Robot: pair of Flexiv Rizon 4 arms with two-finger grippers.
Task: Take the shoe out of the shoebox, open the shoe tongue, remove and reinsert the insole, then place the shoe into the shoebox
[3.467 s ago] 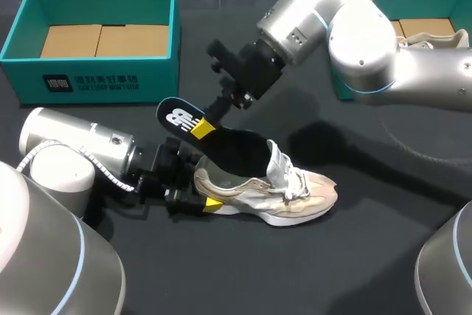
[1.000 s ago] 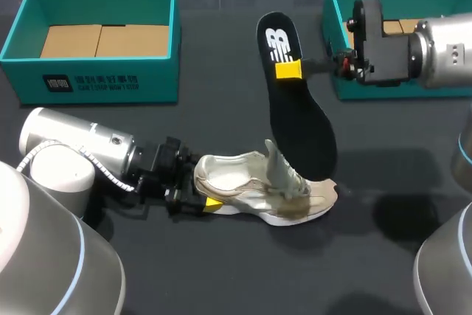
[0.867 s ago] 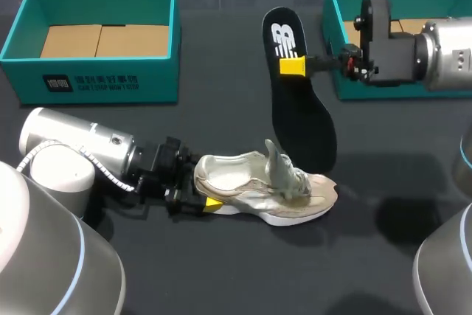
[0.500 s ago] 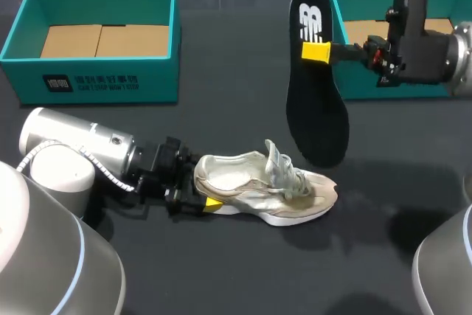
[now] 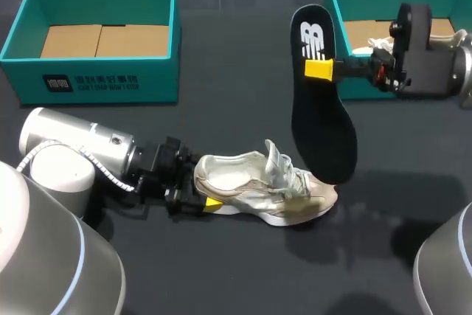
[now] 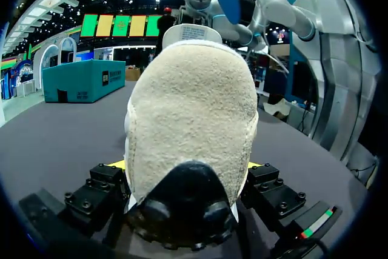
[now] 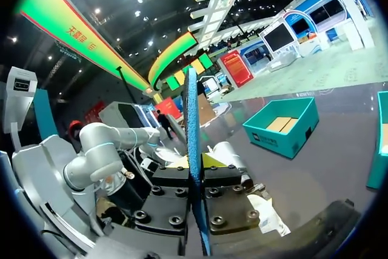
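Observation:
A beige sneaker [image 5: 269, 186] stands on its sole on the dark table, toe pointing right. My left gripper [image 5: 200, 191] holds its heel, one yellow-tipped finger on each side; in the left wrist view the suede heel [image 6: 191, 125] fills the space between the fingers [image 6: 116, 164]. The black insole [image 5: 323, 119] with a white logo hangs in the air above the toe, heel end up. My right gripper [image 5: 319, 69] is shut on its upper part. In the right wrist view the insole [image 7: 193, 113] stands edge-on in my right gripper [image 7: 196, 163].
A teal shoebox [image 5: 96, 82] with cardboard inside stands at the back left. A second teal shoebox [image 5: 352, 88] at the back right holds something pale with laces, partly hidden by my right arm. The near half of the table is bare.
The right arm drew the insole out of the shoe, then carried it to the right and lifted it off the toe. The shoe and the left gripper stayed put.

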